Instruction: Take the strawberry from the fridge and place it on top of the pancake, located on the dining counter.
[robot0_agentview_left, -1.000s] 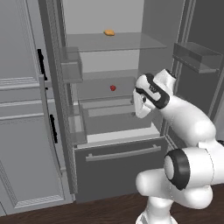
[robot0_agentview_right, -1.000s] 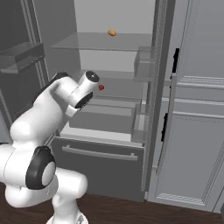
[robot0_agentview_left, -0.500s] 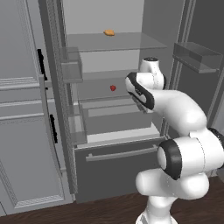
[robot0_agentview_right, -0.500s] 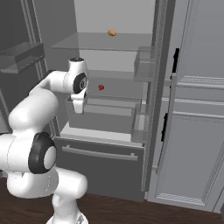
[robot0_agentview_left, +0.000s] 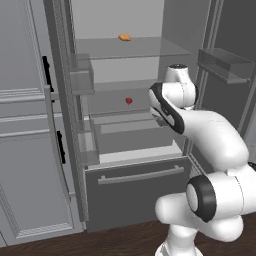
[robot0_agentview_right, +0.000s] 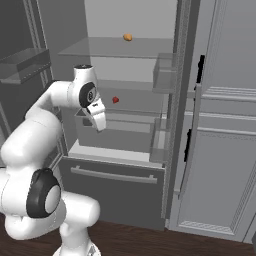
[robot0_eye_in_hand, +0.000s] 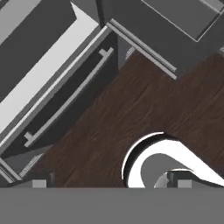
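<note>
Gripper (robot0_agentview_right: 98, 121) hanging jaws wide apart, grasping nothing, pointing floorwards probably, just in front of the open fridge (robot0_agentview_left: 150, 170), strawberry (robot0_agentview_left: 128, 101) on the glass shelf behind it

1. I see dark wood-plank floor (robot0_eye_in_hand: 131, 109) along the bottom of both base views.
2. Light grey panelled cabinets (robot0_agentview_right: 227, 150) stand beside the appliance, carrying black vertical handles (robot0_agentview_left: 47, 74).
3. Lighting looks flat and even.

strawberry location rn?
Strawberry sits on the fridge's middle glass shelf, below the orange lump, just left of the arm in the left base view.
</note>
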